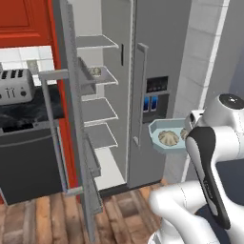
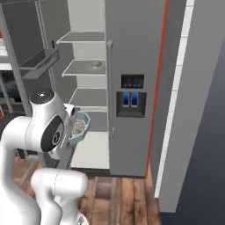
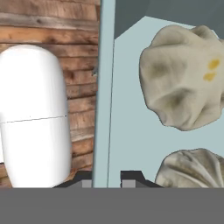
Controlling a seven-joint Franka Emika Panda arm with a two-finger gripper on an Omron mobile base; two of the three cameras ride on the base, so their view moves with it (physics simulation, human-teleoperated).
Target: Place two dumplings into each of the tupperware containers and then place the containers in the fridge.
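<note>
My gripper (image 3: 107,182) is shut on the thick rim of a pale blue-green tupperware container (image 3: 104,87), with one fingertip on each side of the rim. Two tan crimped dumplings (image 3: 183,78) (image 3: 192,170) lie inside it. In the left base view the container (image 1: 159,127) hangs level in the air in front of the fridge's closed right door (image 1: 157,57), with a dumpling (image 1: 167,138) showing in it. In the right base view the container (image 2: 83,125) sits beside my arm, facing the open fridge compartment. The fridge's pale shelves (image 1: 97,109) are exposed. A small pale item (image 2: 97,64) rests on an upper shelf.
The fridge's left door (image 1: 71,119) stands swung open toward me, its long handle (image 1: 47,119) sticking out. A toaster (image 1: 16,86) sits on the dark counter at left, above a black appliance front (image 1: 28,162). Red cabinets (image 1: 24,21) hang above. The floor is wood planks (image 1: 119,209).
</note>
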